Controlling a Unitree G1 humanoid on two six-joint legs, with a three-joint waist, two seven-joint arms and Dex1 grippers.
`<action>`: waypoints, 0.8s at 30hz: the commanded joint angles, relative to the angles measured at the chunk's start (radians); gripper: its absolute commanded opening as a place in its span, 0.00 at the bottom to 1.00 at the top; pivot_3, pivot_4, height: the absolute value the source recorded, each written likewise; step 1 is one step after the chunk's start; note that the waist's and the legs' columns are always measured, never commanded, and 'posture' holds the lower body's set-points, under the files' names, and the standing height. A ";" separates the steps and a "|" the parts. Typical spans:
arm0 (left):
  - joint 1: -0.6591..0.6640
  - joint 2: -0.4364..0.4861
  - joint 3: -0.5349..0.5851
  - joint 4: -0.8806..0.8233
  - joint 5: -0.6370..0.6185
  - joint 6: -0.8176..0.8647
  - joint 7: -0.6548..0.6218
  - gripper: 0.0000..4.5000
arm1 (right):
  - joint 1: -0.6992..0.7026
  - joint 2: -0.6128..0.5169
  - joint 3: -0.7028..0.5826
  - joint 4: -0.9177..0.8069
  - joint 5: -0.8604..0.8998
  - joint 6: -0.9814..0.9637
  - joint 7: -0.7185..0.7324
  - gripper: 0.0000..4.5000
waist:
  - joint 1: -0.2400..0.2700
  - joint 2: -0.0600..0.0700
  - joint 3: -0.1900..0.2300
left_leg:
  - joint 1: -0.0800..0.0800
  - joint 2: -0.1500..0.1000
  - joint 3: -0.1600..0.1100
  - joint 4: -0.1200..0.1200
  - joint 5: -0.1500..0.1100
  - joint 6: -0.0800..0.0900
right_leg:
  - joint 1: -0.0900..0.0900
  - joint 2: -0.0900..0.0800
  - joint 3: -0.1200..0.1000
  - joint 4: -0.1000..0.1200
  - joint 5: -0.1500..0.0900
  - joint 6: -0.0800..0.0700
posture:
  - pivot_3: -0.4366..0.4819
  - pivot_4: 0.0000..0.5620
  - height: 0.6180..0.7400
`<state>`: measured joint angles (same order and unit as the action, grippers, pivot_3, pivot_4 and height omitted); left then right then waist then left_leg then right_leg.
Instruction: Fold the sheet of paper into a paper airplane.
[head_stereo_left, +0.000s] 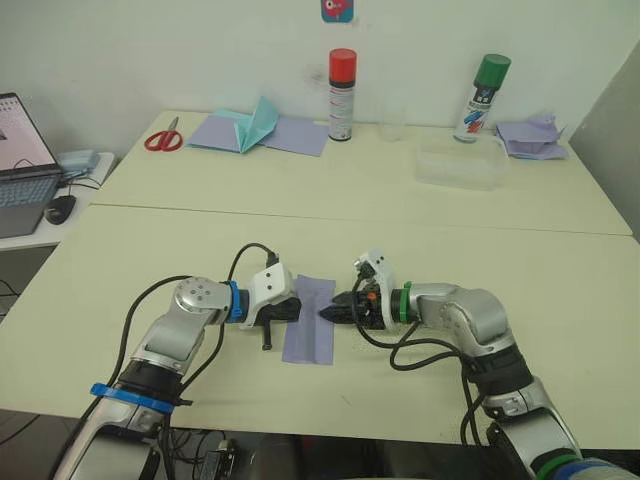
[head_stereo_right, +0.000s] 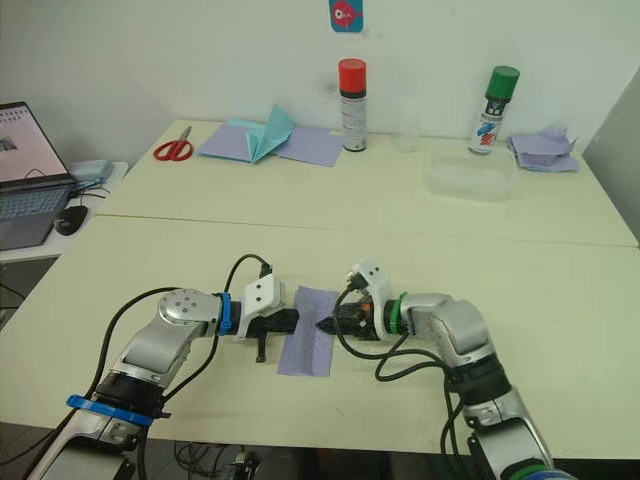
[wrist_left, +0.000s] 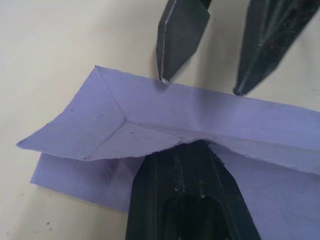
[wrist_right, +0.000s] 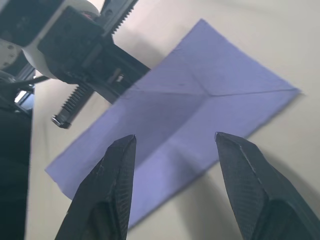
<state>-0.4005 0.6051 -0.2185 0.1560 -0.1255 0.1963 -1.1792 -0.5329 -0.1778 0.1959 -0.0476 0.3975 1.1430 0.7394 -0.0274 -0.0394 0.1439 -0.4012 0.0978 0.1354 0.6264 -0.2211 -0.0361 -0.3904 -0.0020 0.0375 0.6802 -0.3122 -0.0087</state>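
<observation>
The sheet of paper (head_stereo_left: 312, 330), pale lavender-blue and folded into a long strip with creases, lies on the near table between my two grippers. My left gripper (head_stereo_left: 293, 308) comes at it from the left. It is shut, and its tips (wrist_left: 190, 160) are tucked under a raised flap of the sheet of paper (wrist_left: 115, 120). My right gripper (head_stereo_left: 326, 312) is open at the opposite edge. In the left wrist view, one of its fingertips (wrist_left: 165, 70) touches that edge. The right wrist view has its fingers spread above the sheet of paper (wrist_right: 200, 100).
On the far table are red scissors (head_stereo_left: 163, 138), a teal folded paper shape (head_stereo_left: 255, 125) on lavender sheets, a red-capped can (head_stereo_left: 342, 95), a green-capped can (head_stereo_left: 482, 97), a clear plastic box (head_stereo_left: 460, 165) and crumpled lavender paper (head_stereo_left: 535, 135). A laptop (head_stereo_left: 20, 165) sits at the left.
</observation>
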 joint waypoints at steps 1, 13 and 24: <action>-0.007 -0.015 0.015 -0.068 -0.054 0.055 -0.007 0.00 | -0.029 0.019 -0.065 -0.042 0.069 0.100 -0.036 0.57 | -0.001 0.000 0.000 | 0.000 0.000 0.000 0.000 0.000 0.000 | 0.000 0.000 0.000 0.000 0.000 0.000 | 0.48 0.27 1.00; -0.013 -0.044 -0.008 -0.098 -0.059 0.074 0.010 0.00 | -0.095 0.160 -0.302 -0.015 0.192 0.383 -0.188 0.57 | -0.005 0.000 0.001 | -0.017 0.002 0.001 0.001 0.000 -0.001 | -0.018 0.003 0.001 0.002 0.000 0.000 | 0.48 0.27 1.00; -0.025 -0.013 0.003 -0.086 -0.060 0.069 -0.009 0.00 | -0.116 0.102 -0.295 -0.067 0.221 0.424 -0.201 0.57 | -0.005 0.000 0.001 | -0.017 0.001 0.001 0.001 0.000 0.000 | -0.018 0.003 0.001 0.002 0.000 0.000 | 0.48 0.27 1.00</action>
<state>-0.4087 0.5724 -0.2318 0.0898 -0.1744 0.2712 -1.1747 -0.6244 -0.0533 -0.1132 -0.0502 0.5809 1.5666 0.5210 -0.0324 -0.0392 0.1444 -0.4180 0.0989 0.1368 0.6277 -0.2210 -0.0365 -0.4084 0.0011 0.0388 0.6821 -0.3122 -0.0083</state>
